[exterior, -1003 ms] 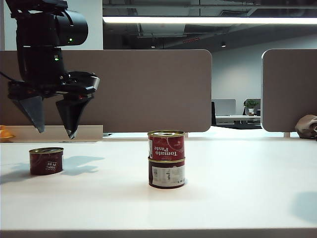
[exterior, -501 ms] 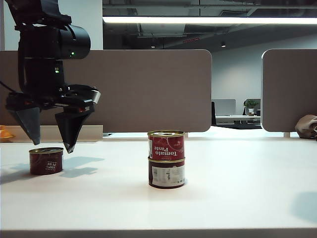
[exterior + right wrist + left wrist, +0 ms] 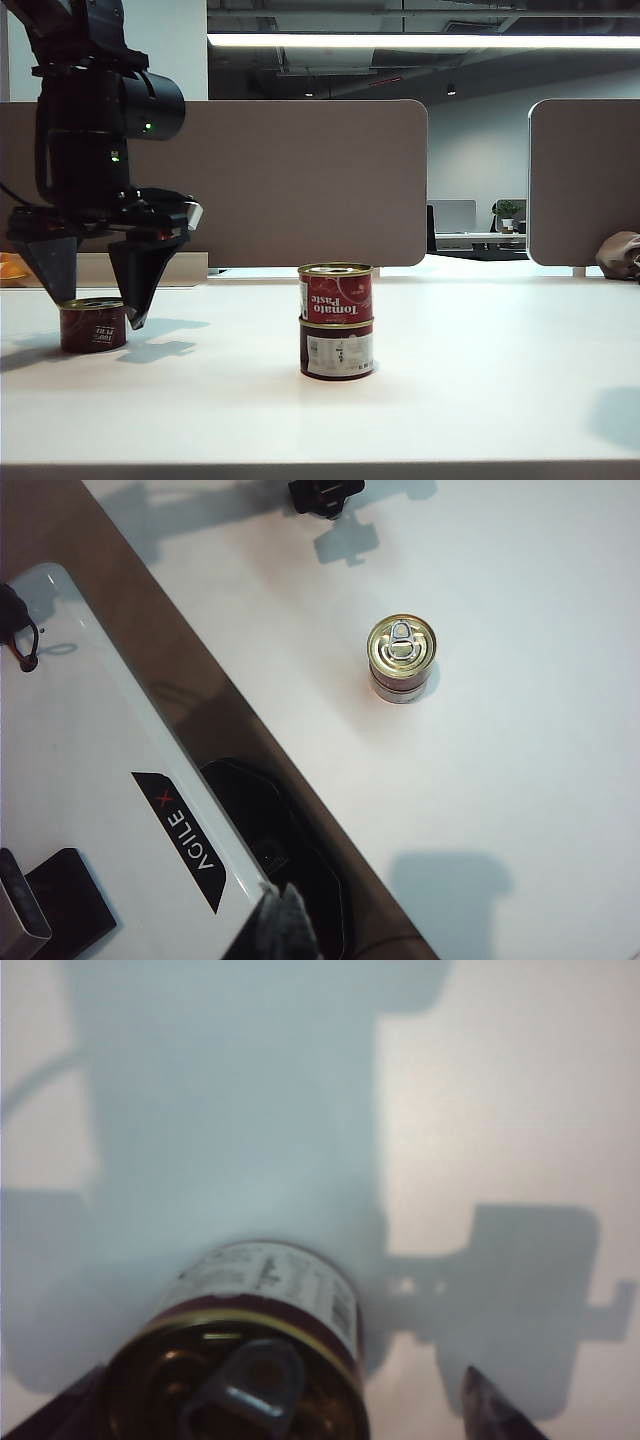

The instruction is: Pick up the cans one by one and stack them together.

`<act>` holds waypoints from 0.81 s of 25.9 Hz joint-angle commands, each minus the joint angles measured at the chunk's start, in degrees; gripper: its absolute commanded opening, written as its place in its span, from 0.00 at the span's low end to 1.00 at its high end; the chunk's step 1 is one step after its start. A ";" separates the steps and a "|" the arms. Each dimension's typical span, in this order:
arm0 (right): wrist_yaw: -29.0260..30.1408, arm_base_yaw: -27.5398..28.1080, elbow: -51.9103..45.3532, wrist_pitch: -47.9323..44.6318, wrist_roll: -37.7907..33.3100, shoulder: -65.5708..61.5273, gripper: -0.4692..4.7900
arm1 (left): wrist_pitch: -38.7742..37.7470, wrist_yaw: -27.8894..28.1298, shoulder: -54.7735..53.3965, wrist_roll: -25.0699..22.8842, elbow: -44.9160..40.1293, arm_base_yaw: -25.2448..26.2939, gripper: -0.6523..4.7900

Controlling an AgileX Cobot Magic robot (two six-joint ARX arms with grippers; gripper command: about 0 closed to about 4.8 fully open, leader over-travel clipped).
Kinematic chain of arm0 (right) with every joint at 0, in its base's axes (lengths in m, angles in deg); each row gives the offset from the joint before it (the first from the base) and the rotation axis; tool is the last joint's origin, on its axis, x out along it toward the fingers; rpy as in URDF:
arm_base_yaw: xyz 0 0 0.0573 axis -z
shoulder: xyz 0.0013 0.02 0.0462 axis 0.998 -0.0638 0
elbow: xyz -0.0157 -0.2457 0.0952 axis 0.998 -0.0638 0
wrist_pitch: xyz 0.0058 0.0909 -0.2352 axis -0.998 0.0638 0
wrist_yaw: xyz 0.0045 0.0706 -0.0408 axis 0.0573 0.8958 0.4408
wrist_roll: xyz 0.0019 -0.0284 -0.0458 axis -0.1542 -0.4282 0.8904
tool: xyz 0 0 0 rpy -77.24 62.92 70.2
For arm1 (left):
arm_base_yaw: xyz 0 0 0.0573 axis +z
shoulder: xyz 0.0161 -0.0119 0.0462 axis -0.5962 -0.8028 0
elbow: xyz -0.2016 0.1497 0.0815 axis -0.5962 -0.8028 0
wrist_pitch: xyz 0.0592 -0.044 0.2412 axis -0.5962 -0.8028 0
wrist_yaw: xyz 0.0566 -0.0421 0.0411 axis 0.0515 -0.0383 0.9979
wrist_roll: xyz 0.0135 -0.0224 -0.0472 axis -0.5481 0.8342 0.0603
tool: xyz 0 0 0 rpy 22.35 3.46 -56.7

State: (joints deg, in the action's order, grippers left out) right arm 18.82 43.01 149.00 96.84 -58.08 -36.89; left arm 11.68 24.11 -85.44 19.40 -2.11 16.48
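Two of the three cans are already stacked: in the exterior view the upper can (image 3: 336,292) is seen resting on the lower can (image 3: 337,349) near the middle of the counter (image 3: 480,380). The same stack is shown from above in the right wrist view, where only the gold lid of the upper can (image 3: 401,645) is clearly visible. The third can (image 3: 93,324) is left alone on the left side, well apart from the stack. The left hand (image 3: 92,308) is held over it with the fingers spread wide, one on each side of the can (image 3: 240,1360); no contact can be confirmed. The right hand (image 3: 283,920) is kept clenched and empty, away from the cans. It is judged that one pick and one placing on the stack are left.
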 commanded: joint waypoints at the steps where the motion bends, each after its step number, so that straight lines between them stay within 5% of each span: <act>1: -0.04 0.00 0.15 -0.31 -0.24 0.17 0.08 | -0.31 -0.22 -0.76 0.15 0.13 0.07 0.90; 11: -0.02 0.00 0.15 -0.22 -0.22 0.20 0.08 | -0.07 -0.02 -2.19 0.15 0.13 0.07 0.83; 15: -0.04 0.00 0.15 -0.09 -0.24 0.17 0.08 | 0.83 0.22 -2.19 0.15 0.13 0.07 0.67; 21: -0.02 0.00 0.15 0.24 -0.24 0.17 0.08 | 2.43 0.20 -2.19 0.15 0.13 0.07 0.67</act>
State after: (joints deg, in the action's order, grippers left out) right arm 18.82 43.01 149.00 97.32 -58.08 -36.89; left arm 13.18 24.24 -87.84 19.49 -2.11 16.48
